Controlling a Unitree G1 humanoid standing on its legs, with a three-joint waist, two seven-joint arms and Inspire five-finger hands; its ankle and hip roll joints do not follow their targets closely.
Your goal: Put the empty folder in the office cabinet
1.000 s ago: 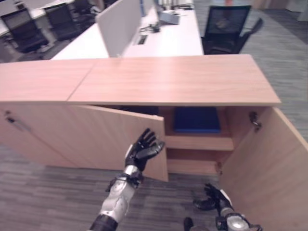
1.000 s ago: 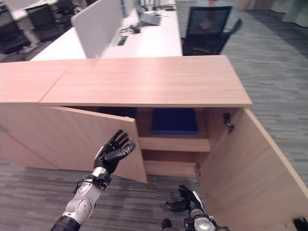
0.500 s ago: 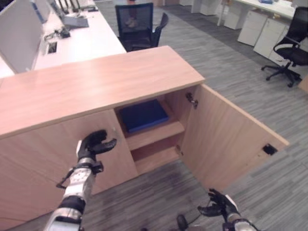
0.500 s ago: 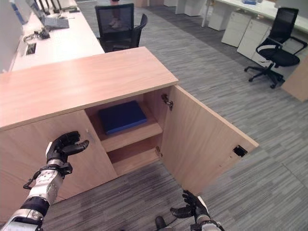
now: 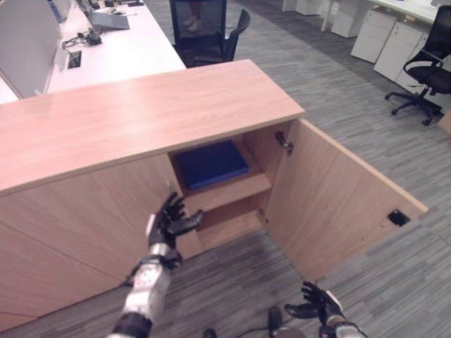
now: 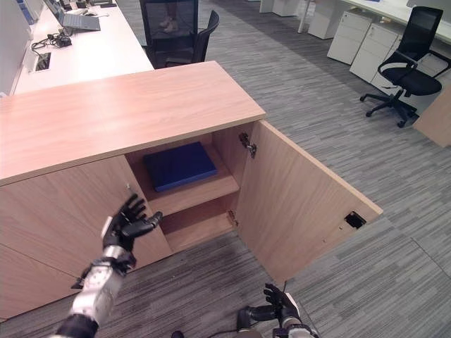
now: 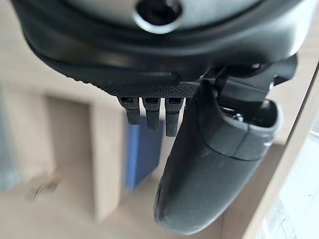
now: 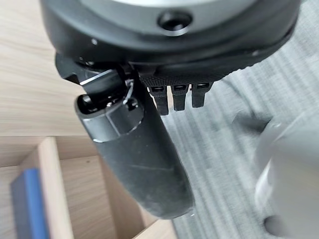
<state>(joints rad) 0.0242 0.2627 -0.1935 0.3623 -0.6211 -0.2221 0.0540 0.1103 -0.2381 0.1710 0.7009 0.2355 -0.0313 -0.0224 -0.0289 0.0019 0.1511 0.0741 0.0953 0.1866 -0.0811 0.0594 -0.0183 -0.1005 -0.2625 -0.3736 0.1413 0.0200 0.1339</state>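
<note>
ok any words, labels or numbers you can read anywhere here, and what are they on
None can be read.
Blue folder on the cabinet's upper shelf: plain cover, no label showing.
Cabinet top and open door: bare wood, no print.
Things on the white desk behind: too small to read.
Both robot hands, left and right: no readable marks.

— What's the cabinet [image 6: 134, 105] looking like?
— Pale wood laminate, smooth and matt, with small metal hinges [image 6: 247, 145] showing.
— And the folder [image 6: 180, 165]?
— Looking like matt blue plastic. The floor [image 6: 394, 169] is showing rough grey carpet.
</note>
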